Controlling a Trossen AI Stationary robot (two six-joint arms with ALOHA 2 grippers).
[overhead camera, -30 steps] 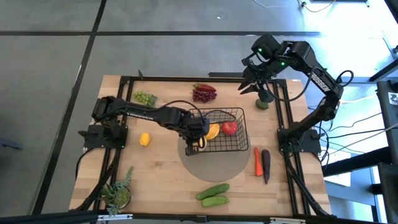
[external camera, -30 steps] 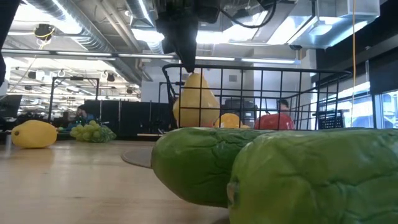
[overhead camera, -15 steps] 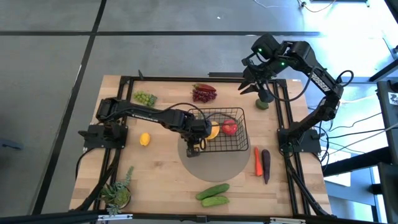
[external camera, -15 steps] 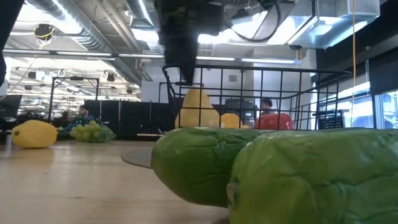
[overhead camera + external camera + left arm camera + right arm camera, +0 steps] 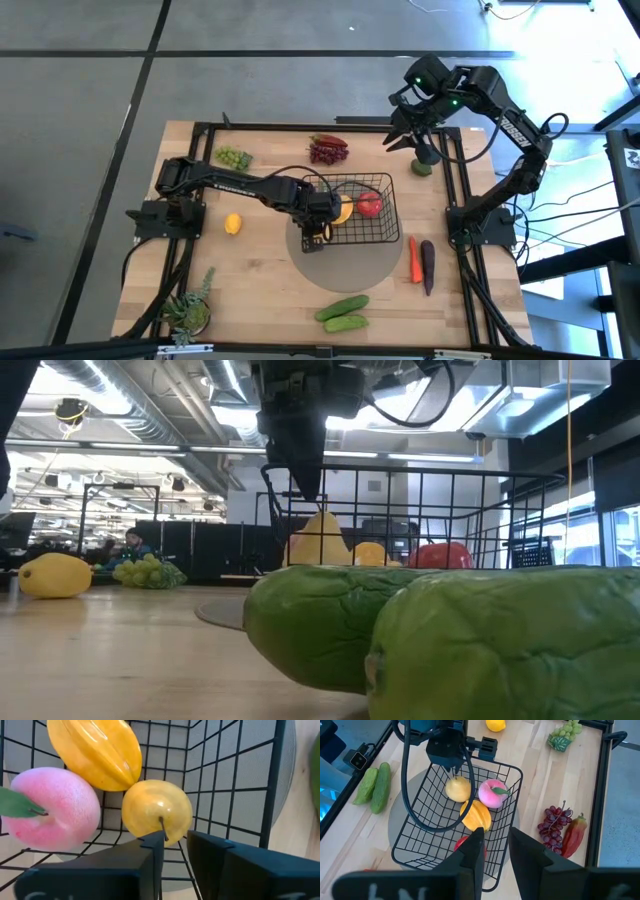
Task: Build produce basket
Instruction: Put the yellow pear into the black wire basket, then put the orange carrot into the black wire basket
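Now the left gripper [image 5: 313,236] hangs over the left end of the basket [image 5: 383,233], its fingers [image 5: 150,855] slightly apart just above a yellow pear [image 5: 156,815] lying inside beside a pink peach [image 5: 54,809] and a yellow-orange mango [image 5: 95,751]. The basket sits mid-bench. The right gripper [image 5: 400,135] waits high at the far right corner, fingers apparently a little apart, holding nothing.

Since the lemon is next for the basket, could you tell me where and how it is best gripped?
The lemon lies alone on bare table, left of the basket. Probably best to come straight down and close on its narrower middle, across the short axis; the tapered ends would likely slip. The left gripper is nearest.
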